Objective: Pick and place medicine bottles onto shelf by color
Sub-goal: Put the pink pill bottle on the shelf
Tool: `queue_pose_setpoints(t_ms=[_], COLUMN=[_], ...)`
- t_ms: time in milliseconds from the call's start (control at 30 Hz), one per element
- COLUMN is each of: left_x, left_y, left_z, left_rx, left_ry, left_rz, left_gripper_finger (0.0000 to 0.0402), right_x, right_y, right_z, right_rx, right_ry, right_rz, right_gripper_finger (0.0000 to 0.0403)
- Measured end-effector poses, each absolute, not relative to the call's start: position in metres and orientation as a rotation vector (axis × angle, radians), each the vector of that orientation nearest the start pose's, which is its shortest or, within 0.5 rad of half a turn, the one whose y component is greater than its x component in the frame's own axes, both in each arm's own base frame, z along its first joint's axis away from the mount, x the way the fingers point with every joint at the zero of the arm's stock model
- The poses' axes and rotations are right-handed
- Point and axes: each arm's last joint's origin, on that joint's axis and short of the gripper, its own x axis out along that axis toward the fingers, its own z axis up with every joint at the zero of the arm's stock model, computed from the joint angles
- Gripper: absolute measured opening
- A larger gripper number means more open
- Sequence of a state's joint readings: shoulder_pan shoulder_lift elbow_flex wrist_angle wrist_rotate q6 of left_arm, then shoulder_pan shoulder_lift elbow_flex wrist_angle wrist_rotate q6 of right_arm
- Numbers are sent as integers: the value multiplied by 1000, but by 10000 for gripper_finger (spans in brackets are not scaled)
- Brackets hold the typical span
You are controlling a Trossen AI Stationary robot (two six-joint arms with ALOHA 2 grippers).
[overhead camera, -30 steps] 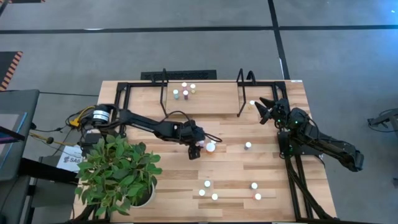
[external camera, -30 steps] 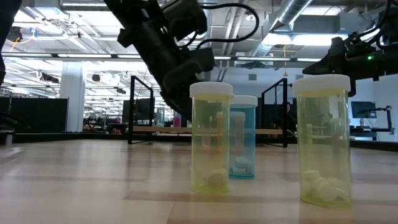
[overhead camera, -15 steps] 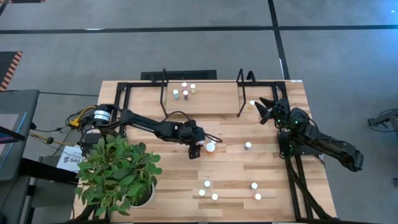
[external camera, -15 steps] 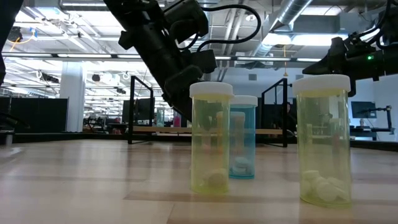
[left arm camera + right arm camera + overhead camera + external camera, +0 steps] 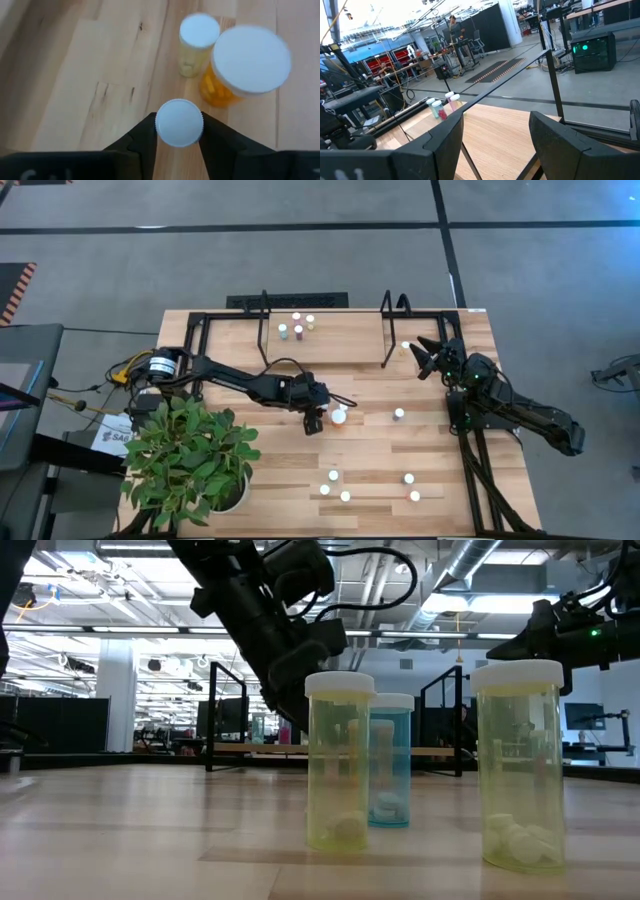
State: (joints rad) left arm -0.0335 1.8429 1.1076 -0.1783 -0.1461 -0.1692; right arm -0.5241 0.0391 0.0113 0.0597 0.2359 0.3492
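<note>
Near the middle of the tabletop [image 5: 250,480], the left gripper [image 5: 179,131] is clenched on a small bottle [image 5: 179,122] whose body its white cap hides, while the right gripper [image 5: 428,352] waits open by the shelf [image 5: 330,345] near the far right corner.

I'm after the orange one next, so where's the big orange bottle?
In the high view, the big orange bottle stands mid-table, just right of the left gripper.

Left gripper [image 5: 313,423] low over mid-table, fingers [image 5: 142,142] clamped, right gripper [image 5: 427,352] raised, spread wide
</note>
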Motion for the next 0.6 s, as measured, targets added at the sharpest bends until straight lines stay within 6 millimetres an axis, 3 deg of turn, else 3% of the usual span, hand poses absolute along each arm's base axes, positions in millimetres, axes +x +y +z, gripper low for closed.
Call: queue_pose_setpoints(t_ms=[300, 600], left_x=[362, 334], left_y=[4, 53], left_z=[186, 210], left_rx=[-66, -148], left_ry=[875, 946], left_rz=[236, 335], left_gripper_finger=[113, 113], right_x=[82, 82], right_y=[-55, -55], right_z=[170, 170], right_rx=[327, 327], right_ry=[-164, -164], right_rz=[-746, -746], right_gripper_finger=[249, 249])
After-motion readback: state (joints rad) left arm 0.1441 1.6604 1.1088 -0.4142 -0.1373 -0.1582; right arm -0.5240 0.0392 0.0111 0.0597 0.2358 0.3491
